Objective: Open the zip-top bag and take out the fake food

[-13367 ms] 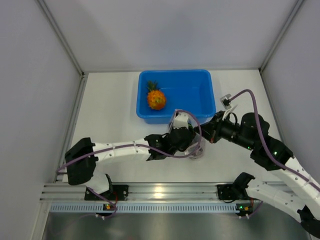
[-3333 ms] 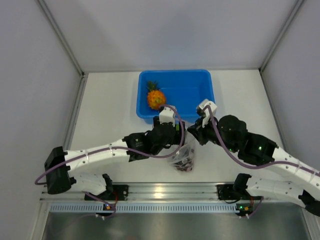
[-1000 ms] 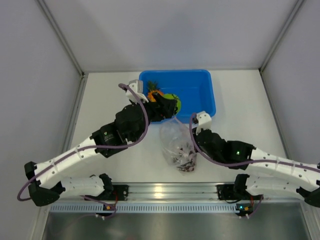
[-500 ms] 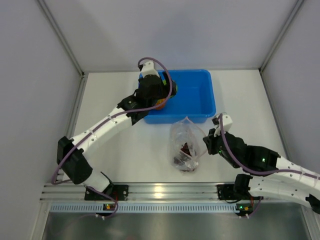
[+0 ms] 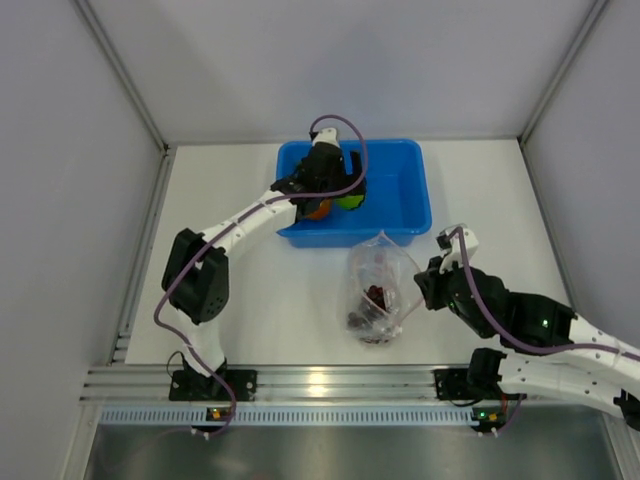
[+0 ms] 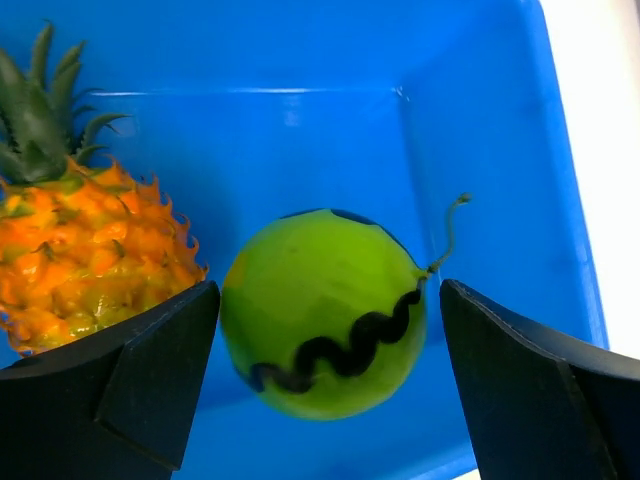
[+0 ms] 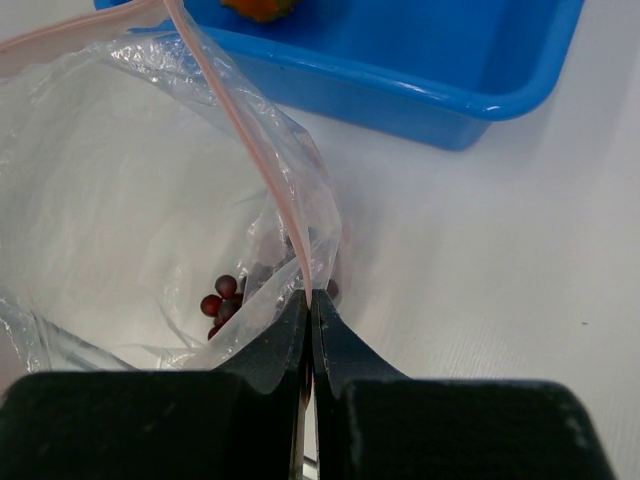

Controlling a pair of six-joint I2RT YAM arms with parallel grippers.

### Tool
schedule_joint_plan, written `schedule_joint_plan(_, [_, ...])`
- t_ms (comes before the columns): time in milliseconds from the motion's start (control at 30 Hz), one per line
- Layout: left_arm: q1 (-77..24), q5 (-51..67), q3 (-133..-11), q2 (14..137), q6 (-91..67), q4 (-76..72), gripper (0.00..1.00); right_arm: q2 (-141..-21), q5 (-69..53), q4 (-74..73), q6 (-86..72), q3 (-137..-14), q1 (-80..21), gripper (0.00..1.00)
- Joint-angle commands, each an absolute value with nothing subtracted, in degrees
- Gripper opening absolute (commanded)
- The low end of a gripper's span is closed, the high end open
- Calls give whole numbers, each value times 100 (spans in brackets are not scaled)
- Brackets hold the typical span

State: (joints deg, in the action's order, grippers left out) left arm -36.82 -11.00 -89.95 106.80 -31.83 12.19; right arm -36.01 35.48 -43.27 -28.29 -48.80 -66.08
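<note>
left gripper wide open around green fruit, loose in tub. right gripper clamps zip-top bag rim. Next: fetch grape bunch below that clamp.

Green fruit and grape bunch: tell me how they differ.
Place: the green fruit is in the blue tub; the grape bunch lies inside the zip-top bag.
Look: the green fruit is one smooth ball with a dark wavy stripe; the grape bunch is a cluster of small dark beads.
The open left gripper flanks the green fruit; the shut right gripper pinches the grape bunch's bag.
Both are fake food.
</note>
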Motion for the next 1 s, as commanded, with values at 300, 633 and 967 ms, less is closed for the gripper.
schedule_joint_plan(300, [-3700, -817, -9097, 9459, -2909, 1098, 98, -3673, 3726, -4474, -2813, -5484, -6557, 0])
schedule_joint_plan(633, [-3797, -150, -8192, 7727, -3120, 1405, 97, -4684, 3911, -4658, -2795, -6406, -6548, 0])
schedule_joint_plan(967, [-5270, -1667, -8489, 7013, -3024, 2512, 81, -5799, 4244, -4615, -2874, -7382, -6548, 0])
